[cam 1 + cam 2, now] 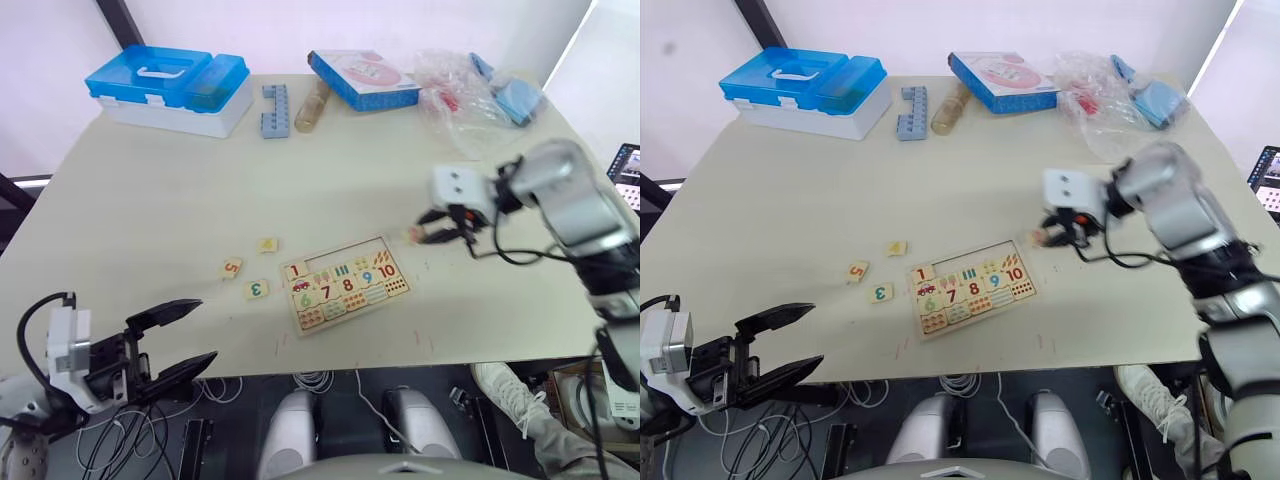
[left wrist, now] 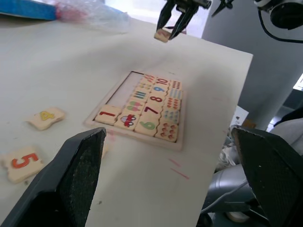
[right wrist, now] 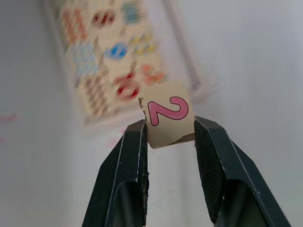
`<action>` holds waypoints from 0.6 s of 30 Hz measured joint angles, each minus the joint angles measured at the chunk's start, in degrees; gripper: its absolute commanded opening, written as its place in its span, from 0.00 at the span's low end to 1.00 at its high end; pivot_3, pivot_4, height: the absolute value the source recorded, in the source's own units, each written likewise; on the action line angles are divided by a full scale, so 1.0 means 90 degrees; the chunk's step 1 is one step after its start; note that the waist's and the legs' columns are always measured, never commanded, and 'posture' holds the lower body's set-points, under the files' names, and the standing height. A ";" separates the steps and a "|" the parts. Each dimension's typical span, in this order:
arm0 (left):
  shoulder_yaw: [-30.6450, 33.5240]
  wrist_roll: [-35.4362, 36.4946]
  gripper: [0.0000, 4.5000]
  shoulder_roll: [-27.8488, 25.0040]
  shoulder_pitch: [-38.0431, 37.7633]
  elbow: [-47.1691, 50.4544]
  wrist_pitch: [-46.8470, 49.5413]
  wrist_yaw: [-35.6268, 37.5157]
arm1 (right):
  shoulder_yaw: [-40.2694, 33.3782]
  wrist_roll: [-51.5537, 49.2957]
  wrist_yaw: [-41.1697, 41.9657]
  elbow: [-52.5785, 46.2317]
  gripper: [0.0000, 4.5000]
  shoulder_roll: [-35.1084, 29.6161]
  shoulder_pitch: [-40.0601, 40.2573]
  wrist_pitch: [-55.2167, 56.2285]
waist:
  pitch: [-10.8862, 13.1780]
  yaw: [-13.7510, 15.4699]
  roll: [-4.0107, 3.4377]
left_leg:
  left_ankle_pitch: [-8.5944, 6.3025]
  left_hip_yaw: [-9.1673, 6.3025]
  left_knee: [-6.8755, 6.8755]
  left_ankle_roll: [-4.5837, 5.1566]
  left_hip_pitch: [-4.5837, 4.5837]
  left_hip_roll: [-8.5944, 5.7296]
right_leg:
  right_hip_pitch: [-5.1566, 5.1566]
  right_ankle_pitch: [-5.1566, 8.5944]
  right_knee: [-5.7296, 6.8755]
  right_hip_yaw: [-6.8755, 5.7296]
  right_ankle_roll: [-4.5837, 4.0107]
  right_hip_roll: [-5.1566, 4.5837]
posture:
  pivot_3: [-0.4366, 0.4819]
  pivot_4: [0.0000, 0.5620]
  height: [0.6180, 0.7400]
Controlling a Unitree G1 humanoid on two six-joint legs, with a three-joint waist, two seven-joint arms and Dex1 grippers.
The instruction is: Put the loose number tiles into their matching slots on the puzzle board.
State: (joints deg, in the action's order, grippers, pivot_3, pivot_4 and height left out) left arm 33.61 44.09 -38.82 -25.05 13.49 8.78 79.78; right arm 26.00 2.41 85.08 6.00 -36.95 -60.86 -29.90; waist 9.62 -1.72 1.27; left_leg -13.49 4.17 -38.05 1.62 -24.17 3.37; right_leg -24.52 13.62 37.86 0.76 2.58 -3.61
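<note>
The puzzle board (image 1: 345, 283) lies flat near the table's front edge. A red 1 tile (image 1: 296, 270) sits at the left end of its top row, and the rest of that row is an empty recess (image 1: 345, 254). Left of the board, three loose tiles lie on the table: yellow 4 (image 1: 267, 244), red 5 (image 1: 233, 267) and green 3 (image 1: 256, 289). Just right of the board, my right gripper (image 3: 168, 127) is shut on the 2 tile (image 3: 167, 118), holding it a little above the table. My left gripper (image 1: 190, 335) hangs open and empty over the table's front-left part.
Along the back edge stand a blue-and-white plastic case (image 1: 170, 85), a blue toy block (image 1: 275, 110), a wooden cylinder (image 1: 310, 105), a blue-edged box with a pink picture (image 1: 363, 78) and a crumpled plastic bag (image 1: 480, 95). Cables hang below the table's front edge.
</note>
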 measured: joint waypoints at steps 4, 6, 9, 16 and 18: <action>0.0089 -0.0004 1.00 0.0122 -0.0227 -0.0023 -0.0077 -0.0028 | 0.0560 0.0208 0.0066 0.0476 0.19 0.0743 -0.0761 -0.0257 | -0.0001 -0.0013 0.0002 | 0.0001 0.0005 -0.0015 0.0000 -0.0069 -0.0004 | -0.0042 -0.0003 0.0003 -0.0020 0.0003 -0.0002 | 0.48 0.27 1.00; 0.0146 -0.0004 1.00 0.0151 -0.0294 -0.0019 -0.0103 -0.0043 | 0.0797 0.0344 -0.0026 0.0890 0.19 0.1165 -0.1033 -0.0089 | -0.0001 -0.0028 0.0002 | 0.0001 0.0014 -0.0016 0.0000 -0.0070 -0.0004 | -0.0039 -0.0008 0.0003 -0.0027 0.0012 -0.0002 | 0.48 0.27 1.00; 0.0232 -0.0003 1.00 0.0208 -0.0407 -0.0014 -0.0170 -0.0091 | 0.1011 0.0509 -0.0180 0.1569 0.19 0.1667 -0.1294 0.0225 | -0.0001 -0.0038 0.0002 | 0.0001 0.0013 -0.0017 -0.0001 -0.0068 -0.0004 | -0.0037 -0.0002 0.0003 -0.0031 0.0001 -0.0002 | 0.48 0.27 1.00; 0.0267 0.0001 1.00 0.0316 -0.0577 0.0147 -0.0210 -0.0194 | 0.1321 0.0910 -0.0511 0.3239 0.19 0.2805 -0.1549 0.0978 | -0.0002 -0.0082 0.0002 | 0.0002 0.0010 -0.0019 -0.0002 -0.0065 -0.0003 | -0.0036 -0.0003 0.0013 -0.0032 0.0001 0.0001 | 0.48 0.27 1.00; 0.0281 0.0002 1.00 0.0338 -0.0632 0.0180 -0.0210 -0.0238 | 0.1344 0.1004 -0.0606 0.3684 0.19 0.3092 -0.1624 0.1152 | -0.0001 -0.0089 0.0002 | 0.0002 0.0010 -0.0018 -0.0003 -0.0065 -0.0003 | -0.0036 -0.0003 0.0012 -0.0032 0.0001 0.0002 | 0.48 0.27 1.00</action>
State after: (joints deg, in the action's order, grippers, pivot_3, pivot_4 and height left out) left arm 36.14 44.10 -35.78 -30.74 15.11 6.89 77.64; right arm 38.10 11.44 79.62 39.16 -9.12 -75.47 -19.53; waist 9.61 -2.52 1.29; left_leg -13.47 4.26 -38.22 1.59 -24.76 3.34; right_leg -24.84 13.59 37.96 0.47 2.59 -3.60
